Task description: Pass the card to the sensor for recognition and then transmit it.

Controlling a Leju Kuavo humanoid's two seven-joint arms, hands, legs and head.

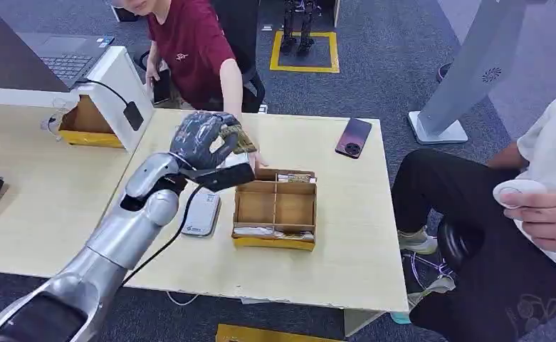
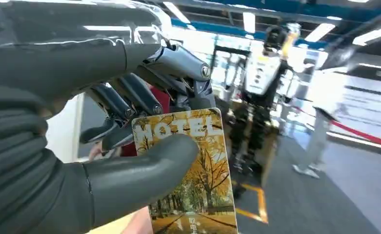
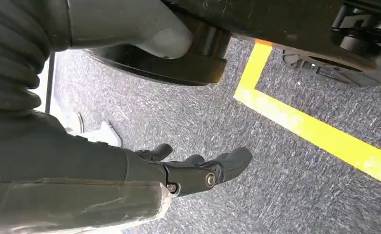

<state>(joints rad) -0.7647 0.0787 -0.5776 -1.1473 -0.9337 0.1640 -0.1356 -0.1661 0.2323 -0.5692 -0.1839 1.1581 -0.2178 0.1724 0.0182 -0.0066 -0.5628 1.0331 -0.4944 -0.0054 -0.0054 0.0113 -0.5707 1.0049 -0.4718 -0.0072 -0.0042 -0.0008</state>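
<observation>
My left hand [image 1: 202,139] is raised above the table and pinches a yellow hotel card [image 1: 238,139] between thumb and fingers. The left wrist view shows the card [image 2: 198,175] up close, printed with autumn trees and the word HOTEL, with the thumb of that hand [image 2: 56,146] pressed on its face. A flat white and grey card sensor [image 1: 201,214] lies on the table below and behind the hand. A person in a red shirt [image 1: 189,50] reaches an arm across the table, their hand [image 1: 258,159] just under the card. My right hand [image 3: 193,170] hangs over the carpet, holding nothing.
A cardboard box with compartments [image 1: 275,208] stands right of the sensor. A dark phone [image 1: 353,137] lies at the table's far right. A white box [image 1: 111,92] with a black cable stands at the left. A seated person at the right holds a white device [image 1: 517,192].
</observation>
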